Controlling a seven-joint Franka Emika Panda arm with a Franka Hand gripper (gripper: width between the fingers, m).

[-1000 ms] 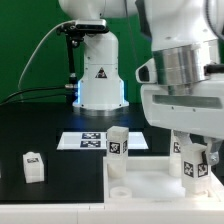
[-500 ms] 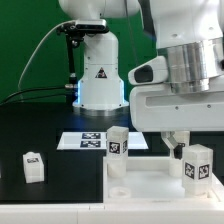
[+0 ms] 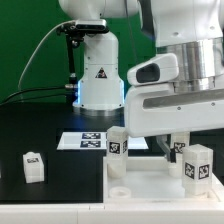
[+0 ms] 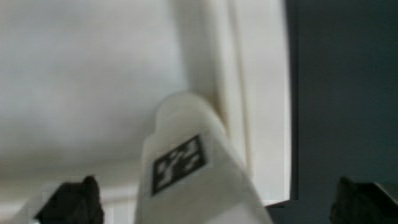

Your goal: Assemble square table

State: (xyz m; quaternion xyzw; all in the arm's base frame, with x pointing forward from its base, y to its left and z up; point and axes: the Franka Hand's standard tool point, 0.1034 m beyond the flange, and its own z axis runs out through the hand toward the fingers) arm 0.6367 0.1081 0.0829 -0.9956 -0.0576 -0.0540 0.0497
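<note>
The white square tabletop lies at the front right, rim up. One white tagged leg stands upright in its far corner socket on the exterior view's left. A second leg stands in the corner on the exterior view's right. My gripper hangs just above this second leg, open and not touching it. In the wrist view the leg rises between my gripper's wide-apart dark fingertips, with the tabletop below. A third leg lies loose on the black table at the exterior view's left.
The marker board lies flat behind the tabletop. The robot's white base stands at the back centre with cables to its left. A green wall closes the back.
My gripper has opened wide at the right-hand leg. The leg stays standing in its corner, now more exposed.
</note>
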